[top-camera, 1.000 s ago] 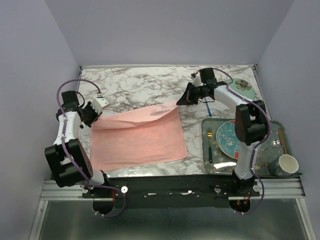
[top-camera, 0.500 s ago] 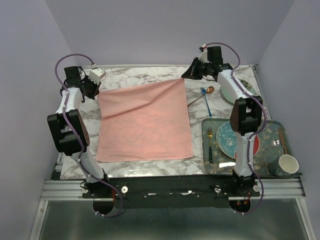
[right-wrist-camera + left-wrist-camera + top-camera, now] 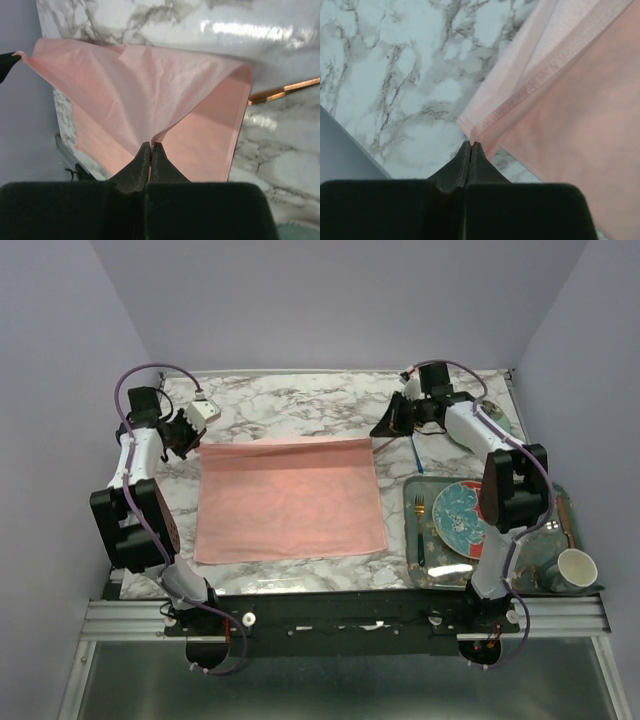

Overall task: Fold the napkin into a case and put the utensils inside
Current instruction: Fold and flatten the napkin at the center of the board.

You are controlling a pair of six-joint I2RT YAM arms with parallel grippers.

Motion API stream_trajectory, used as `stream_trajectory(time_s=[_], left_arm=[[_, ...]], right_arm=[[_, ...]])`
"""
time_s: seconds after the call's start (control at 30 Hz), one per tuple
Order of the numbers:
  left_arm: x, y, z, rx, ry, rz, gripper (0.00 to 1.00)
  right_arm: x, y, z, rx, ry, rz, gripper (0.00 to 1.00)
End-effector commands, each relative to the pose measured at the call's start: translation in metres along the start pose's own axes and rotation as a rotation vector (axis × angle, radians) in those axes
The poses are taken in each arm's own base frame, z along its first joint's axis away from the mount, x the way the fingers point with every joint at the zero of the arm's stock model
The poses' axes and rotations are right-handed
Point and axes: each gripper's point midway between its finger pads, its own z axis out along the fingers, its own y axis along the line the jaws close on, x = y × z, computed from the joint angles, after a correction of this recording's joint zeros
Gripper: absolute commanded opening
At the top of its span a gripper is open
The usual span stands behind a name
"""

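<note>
Two arms are on this one, and both are clamped onto the same cloth. Over on the left, the left end effector (image 3: 470,145) is shut tight on the far-left corner of the shiny salmon-pink satin napkin (image 3: 288,500). The wrist view shows the hemmed corner pinched right at the tips.

The napkin's near part lies spread out pretty flat in the middle of the white marble bench (image 3: 290,405), with its far side held up. Its far edge runs straight between the two arms.

The right end effector (image 3: 150,145) is likewise closed on the far-right corner, with the cloth gathering up into the tips.

Just right of that corner a small dark blue fork (image 3: 414,455) lies on the marble. The thin handle of the copper-gold spoon (image 3: 282,91) pokes out beside the napkin's edge in the right wrist view. I can't see the bowl end.

Further right, at the near side, sits a green patterned tray (image 3: 545,502). On it are a teal patterned plate (image 3: 462,515), a gold-headed fork with a teal handle (image 3: 420,530) along its left side, and a pale cup (image 3: 577,568) in its near-right corner.
</note>
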Motion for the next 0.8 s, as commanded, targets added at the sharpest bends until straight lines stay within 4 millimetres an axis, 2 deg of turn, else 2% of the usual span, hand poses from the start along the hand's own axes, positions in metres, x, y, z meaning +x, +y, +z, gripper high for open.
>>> stream_trajectory(time_s=[0.0,0.1,0.17,0.2,0.27,0.3,0.33,0.4,0.43,0.53,0.77], left_arm=[[0.029,-0.061,-0.029,0.161,0.061,0.162,0.00],[0.054,-0.086,-0.034,0.199,0.111,0.207,0.00],[0.061,-0.097,-0.037,0.215,0.122,0.228,0.00],[0.065,-0.109,-0.041,0.230,0.127,0.225,0.00],[0.071,-0.120,-0.045,0.249,0.138,0.244,0.00],[0.072,-0.124,-0.050,0.243,0.145,0.256,0.00],[0.080,-0.134,-0.050,0.260,0.157,0.254,0.00],[0.087,-0.140,-0.054,0.252,0.180,0.293,0.00],[0.097,-0.150,-0.054,0.271,0.196,0.286,0.00],[0.106,-0.158,-0.056,0.277,0.222,0.282,0.00],[0.103,-0.164,-0.071,0.245,0.223,0.295,0.00]], right_arm=[[0.065,-0.001,-0.013,-0.023,0.130,-0.025,0.01],[0.099,-0.013,-0.015,-0.004,0.171,-0.026,0.01],[0.119,-0.024,-0.019,0.022,0.196,-0.024,0.01],[0.126,-0.028,-0.020,0.025,0.210,-0.029,0.01],[0.136,-0.029,-0.025,0.024,0.221,-0.036,0.01],[0.148,-0.032,-0.025,0.030,0.241,-0.036,0.01],[0.154,-0.035,-0.026,0.033,0.252,-0.033,0.01],[0.165,-0.032,-0.028,0.025,0.266,-0.051,0.01],[0.178,-0.038,-0.028,0.031,0.291,-0.046,0.01],[0.195,-0.040,-0.030,0.036,0.315,-0.094,0.01],[0.212,-0.037,-0.040,0.039,0.319,-0.124,0.01]])
